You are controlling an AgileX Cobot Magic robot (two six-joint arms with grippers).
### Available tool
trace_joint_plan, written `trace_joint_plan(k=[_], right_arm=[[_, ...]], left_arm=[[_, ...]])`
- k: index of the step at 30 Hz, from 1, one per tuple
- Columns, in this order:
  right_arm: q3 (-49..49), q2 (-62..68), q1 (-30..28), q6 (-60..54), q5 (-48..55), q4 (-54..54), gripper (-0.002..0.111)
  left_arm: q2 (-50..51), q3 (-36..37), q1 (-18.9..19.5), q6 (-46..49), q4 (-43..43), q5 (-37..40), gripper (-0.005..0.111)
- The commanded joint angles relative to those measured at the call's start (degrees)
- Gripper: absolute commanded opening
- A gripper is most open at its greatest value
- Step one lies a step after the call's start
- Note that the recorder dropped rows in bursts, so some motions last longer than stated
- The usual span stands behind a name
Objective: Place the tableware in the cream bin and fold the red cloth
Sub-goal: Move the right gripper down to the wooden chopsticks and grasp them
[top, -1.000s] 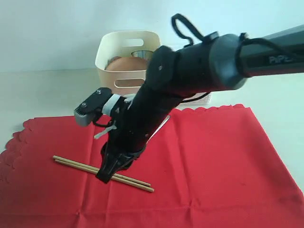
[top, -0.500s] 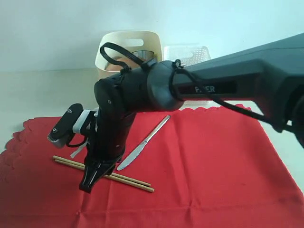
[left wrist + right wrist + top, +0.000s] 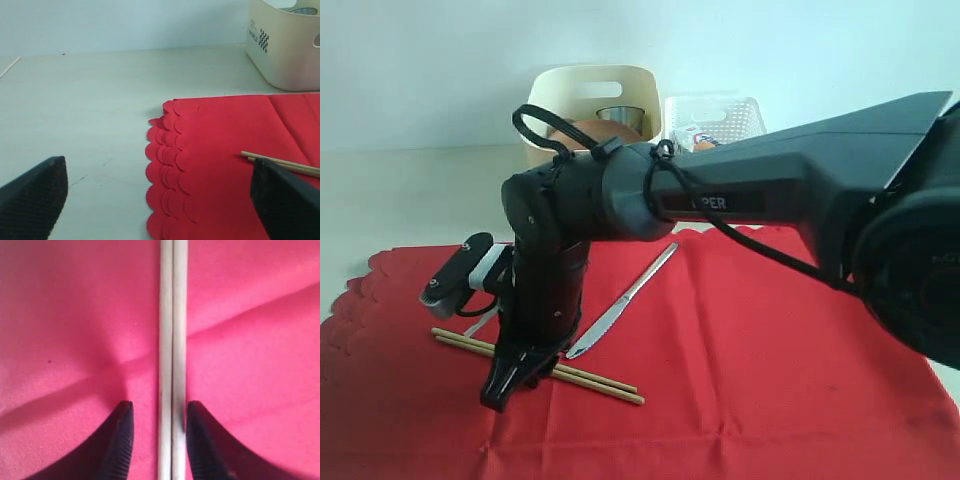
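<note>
The red cloth (image 3: pixel 750 340) lies spread on the table. A pair of wooden chopsticks (image 3: pixel 600 382) and a slim metal utensil (image 3: pixel 625 298) lie on it. My right gripper (image 3: pixel 500 395) points down at the chopsticks' middle. In the right wrist view it (image 3: pixel 157 412) is open, its fingers either side of the chopsticks (image 3: pixel 172 315) and down at the cloth. The cream bin (image 3: pixel 555 100) at the back holds a brown plate (image 3: pixel 595 128) and a steel cup (image 3: pixel 620 113). My left gripper (image 3: pixel 160 200) is wide open and holds nothing, above the cloth's scalloped edge (image 3: pixel 165 150).
A white perforated basket (image 3: pixel 715 115) with food items stands right of the cream bin. Bare pale table (image 3: pixel 90 100) lies left of the cloth. The right arm (image 3: pixel 740 195) stretches across the cloth from the right and hides part of both containers.
The right arm swung left and its gripper settled over the chopsticks' middle, uncovering the metal utensil. Since half a second ago it has barely moved.
</note>
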Motion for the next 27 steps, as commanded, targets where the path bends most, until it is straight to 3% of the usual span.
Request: trace_joint_plan(k=[1,14,16,21,27], right_arm=[[-0.4,0.1,0.1,0.3,1.3,0.1,0.036],[-0.4,0.3,0.1,-0.1,1.2,-3.0,0.034],[-0.4,0.6,0.1,-0.1,1.4,-3.0,0.028],[-0.4,1.2,0.1,-0.3,1.4,-3.1,0.0],[-0.4,-1.1,0.1,-0.2,2.3,-4.7,0.0]], left_arm=[[-0.3,0.2,0.2,0.0,0.1,-0.4,0.094],[-0.3,0.2,0.2,0.0,0.1,-0.4,0.094],[-0.3,0.2,0.2,0.0,0.1,-0.4,0.094],[-0.3,0.2,0.2,0.0,0.1,-0.4,0.094],[-0.3,0.2,0.2,0.0,0.1,-0.4,0.094]])
